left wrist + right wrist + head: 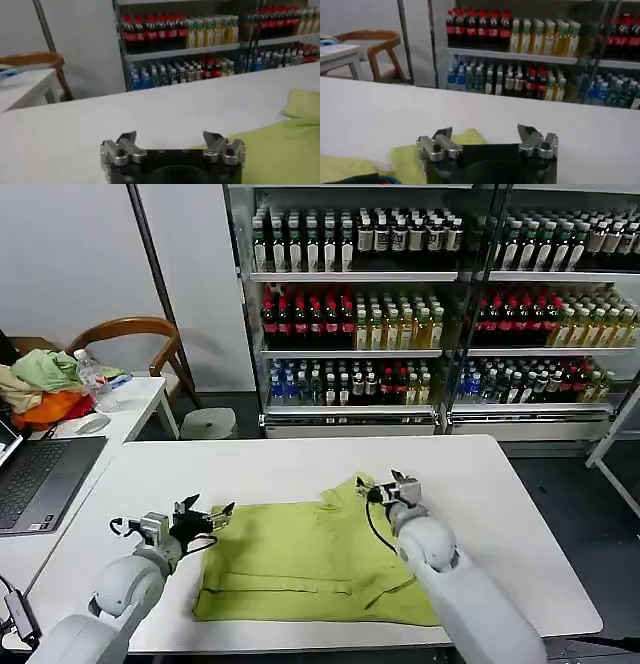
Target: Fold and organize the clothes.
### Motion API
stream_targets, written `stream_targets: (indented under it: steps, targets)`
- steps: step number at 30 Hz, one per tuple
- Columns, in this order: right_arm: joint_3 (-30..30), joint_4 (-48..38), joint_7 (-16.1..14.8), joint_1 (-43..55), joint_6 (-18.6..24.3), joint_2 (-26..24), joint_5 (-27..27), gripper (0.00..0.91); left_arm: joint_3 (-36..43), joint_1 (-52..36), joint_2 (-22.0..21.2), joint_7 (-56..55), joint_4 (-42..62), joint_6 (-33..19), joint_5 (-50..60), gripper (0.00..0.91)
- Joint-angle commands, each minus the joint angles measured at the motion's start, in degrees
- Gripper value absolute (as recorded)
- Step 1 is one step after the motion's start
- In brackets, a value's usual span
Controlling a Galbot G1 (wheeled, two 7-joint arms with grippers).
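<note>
Pale grey rounded arms, black cables, black hand (172, 145) bodies with silver metal fingers (436, 145).

Bright, even indoor light; soft shadows beneath arms; wrist-view backgrounds slightly blurred.

White worktop (300, 459) — rectangular, plain, matte. Lime T-shirt (300, 559) lies flat on it, partly folded, spread across near centre toward front edge; far corner of cloth bunched up near middle of worktop. Rest of surface bare white around shirt. Second white worktop (135, 399) stands just to left — on it open laptop (35, 479), heap of garments (45, 384), water bottle (92, 379).
</note>
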Motion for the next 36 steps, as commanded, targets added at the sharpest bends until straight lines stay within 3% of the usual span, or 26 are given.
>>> stream_targets:
  steps: [1, 8, 17, 18, 19, 20, 21, 36]
  targets:
    - [-1.9, -11.1, -2.2, 6.1, 0.0, 4.0, -1.2, 0.907, 3.1, -4.3, 0.2, 0.8, 6.2, 0.2, 0.6, 0.907]
    - [-1.5, -14.8, -4.1, 6.3, 2.2, 5.4, 0.5, 0.907, 3.0, -3.3, 0.2, 0.5, 5.9, 1.0, -0.2, 0.907]
    - [-2.1, -16.8, -3.7, 6.3, 3.8, 5.7, 1.6, 0.887, 3.3, -2.5, -0.4, 0.3, 5.8, -0.1, -0.7, 0.907]
    - [-2.2, -16.8, -3.6, 6.2, 3.7, 5.8, 1.6, 0.655, 3.2, -2.5, -0.5, 0.1, 5.8, 0.2, -0.8, 0.907]
    - [-2.2, -16.7, -3.4, 6.1, 3.5, 5.8, 1.7, 0.0, 3.2, -2.4, -0.6, -0.2, 5.8, 0.4, -0.8, 0.675]
    - [-2.5, -16.4, -3.2, 6.0, 3.3, 5.7, 2.0, 0.0, 3.2, -2.3, -0.7, -0.8, 5.6, 0.6, -1.0, 0.423]
    - [-2.6, -16.0, -3.1, 5.8, 3.2, 5.7, 2.2, 0.0, 3.2, -2.1, -0.7, -0.8, 5.4, 0.8, -1.1, 0.04]
    - [-3.3, -12.6, -2.8, 4.7, 2.2, 4.5, 3.7, 0.0, 2.9, -1.4, -1.1, -0.3, 3.9, -1.4, -3.4, 0.05]
